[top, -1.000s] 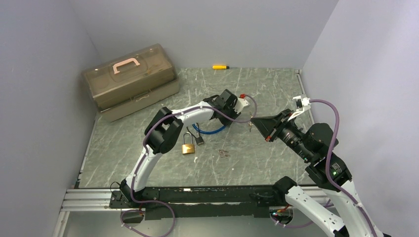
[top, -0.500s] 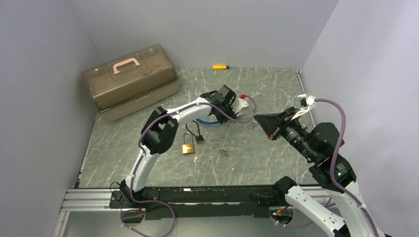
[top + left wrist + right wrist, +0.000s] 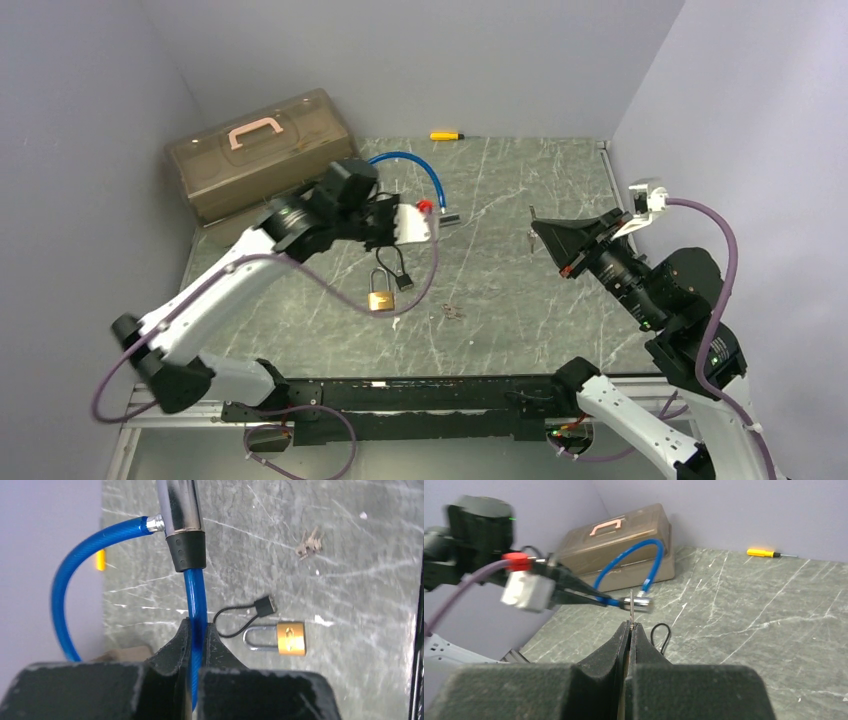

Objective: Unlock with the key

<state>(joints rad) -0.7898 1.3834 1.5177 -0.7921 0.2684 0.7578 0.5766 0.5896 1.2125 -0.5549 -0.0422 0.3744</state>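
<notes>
Two grips I see: the left gripper (image 3: 196, 630) clamps the blue cable lock (image 3: 195, 595) by its cable; the right gripper (image 3: 630, 626) pinches the key (image 3: 631, 606) upright.

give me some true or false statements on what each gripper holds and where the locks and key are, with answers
1. The left gripper is shut on the blue cable lock. True.
2. The right gripper is open and empty. False: it pinches a key.
3. The brass padlock lies on the table, in neither gripper. True.
4. The toolbox has its lid open. False: the lid is closed.
5. The key sits inside the cable lock's cylinder. False: the top view shows a gap between them.
</notes>
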